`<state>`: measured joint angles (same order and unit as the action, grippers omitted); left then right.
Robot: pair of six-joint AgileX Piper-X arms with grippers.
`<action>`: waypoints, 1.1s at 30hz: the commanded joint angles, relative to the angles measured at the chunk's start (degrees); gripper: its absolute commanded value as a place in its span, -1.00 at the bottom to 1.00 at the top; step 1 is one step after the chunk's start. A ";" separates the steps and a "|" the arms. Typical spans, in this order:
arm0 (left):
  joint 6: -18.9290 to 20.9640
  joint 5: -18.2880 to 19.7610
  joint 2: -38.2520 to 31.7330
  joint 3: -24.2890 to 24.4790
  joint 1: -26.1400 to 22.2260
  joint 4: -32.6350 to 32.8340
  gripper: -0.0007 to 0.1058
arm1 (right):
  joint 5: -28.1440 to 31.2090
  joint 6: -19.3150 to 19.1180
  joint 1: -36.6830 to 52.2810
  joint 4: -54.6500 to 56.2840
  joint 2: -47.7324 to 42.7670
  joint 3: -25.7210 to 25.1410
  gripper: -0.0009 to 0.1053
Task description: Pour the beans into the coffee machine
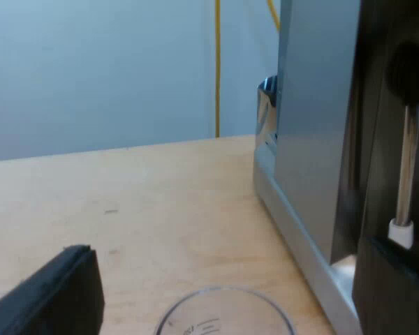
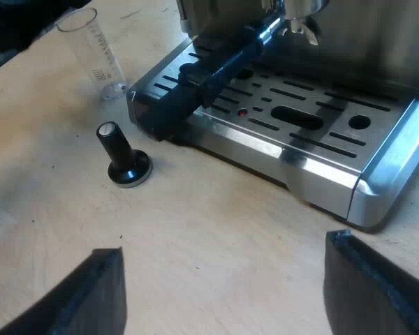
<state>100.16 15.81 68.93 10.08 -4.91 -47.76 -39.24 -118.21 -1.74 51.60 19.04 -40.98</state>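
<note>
A clear measuring glass [image 2: 98,56] with printed marks stands upright on the wooden table near a corner of the espresso machine [image 2: 377,42]; it looks see-through. Its rim [image 1: 223,307] lies just below and between the wide-apart black fingers [image 1: 56,296] of my left gripper [image 1: 227,279], which is open beside the machine's side wall [image 1: 314,125]. My right gripper [image 2: 223,251] is open over bare table before the drip tray [image 2: 300,160], holding nothing.
A tamper with a black knob [image 2: 122,164] stands on the table between the glass and my right gripper. The holder's dark handle [image 2: 216,70] juts out over the drip tray. A steam wand with a black knob [image 1: 407,139] hangs at the machine's side.
</note>
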 commanded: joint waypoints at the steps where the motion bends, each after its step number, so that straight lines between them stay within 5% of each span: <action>1: 0.32 -0.73 -4.95 0.02 0.03 3.51 0.64 | -0.83 -0.71 0.24 -0.44 -0.56 -0.24 0.18; 9: 0.32 -1.26 -21.06 0.85 0.03 17.55 0.64 | -0.38 0.19 0.24 -0.44 -0.56 -0.24 0.18; 14: 0.32 -1.98 -30.90 4.62 0.03 31.79 0.64 | -0.38 1.63 0.24 -0.44 -0.45 -0.24 0.18; 19: 0.32 -1.98 -37.03 9.23 0.03 43.06 0.64 | 2.74 5.64 0.24 -0.44 -0.45 -0.24 0.18; 33: -0.10 -2.34 -50.47 19.70 0.03 68.83 0.62 | 3.09 3.95 0.24 -0.44 -0.45 -0.24 0.18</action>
<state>99.89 14.03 20.68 28.37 -4.91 18.06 -35.41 -113.18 -1.74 51.60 19.04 -40.98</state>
